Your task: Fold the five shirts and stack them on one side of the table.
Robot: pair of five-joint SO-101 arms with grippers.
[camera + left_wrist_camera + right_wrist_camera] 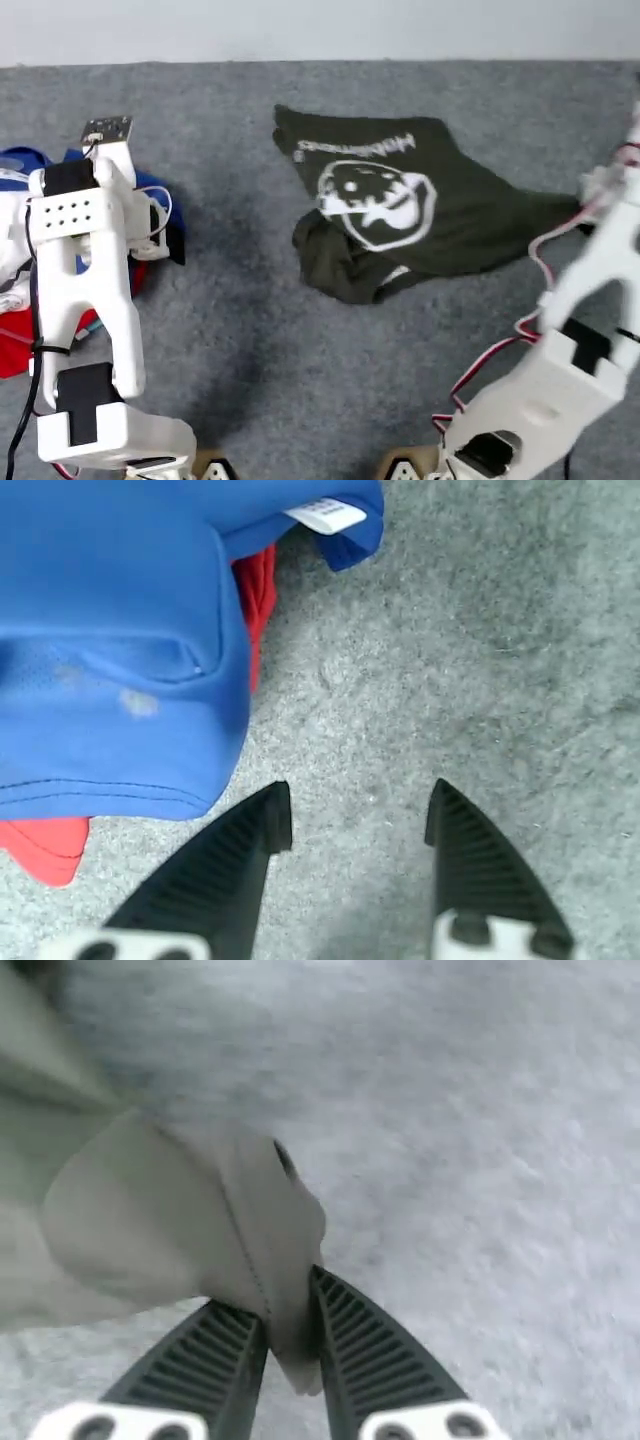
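A dark olive shirt (400, 205) with a white round print lies crumpled in the middle of the grey carpeted table. My right gripper (290, 1335) is shut on a fold of the olive shirt's fabric (200, 1230), at the shirt's right end, where the right arm (590, 280) stands in the high view. A pile of shirts (20, 260) in blue, red and white lies at the table's left edge. My left gripper (355, 825) hangs open above bare carpet just beside the blue shirt (110, 640), with a red shirt (45, 845) showing under it. The left arm (85, 270) covers part of that pile.
Grey carpet (240, 340) covers the table, with free room in front of the olive shirt and between the two arms. A pale wall (320, 30) runs along the far edge. Red and white cables (500, 360) hang along the right arm.
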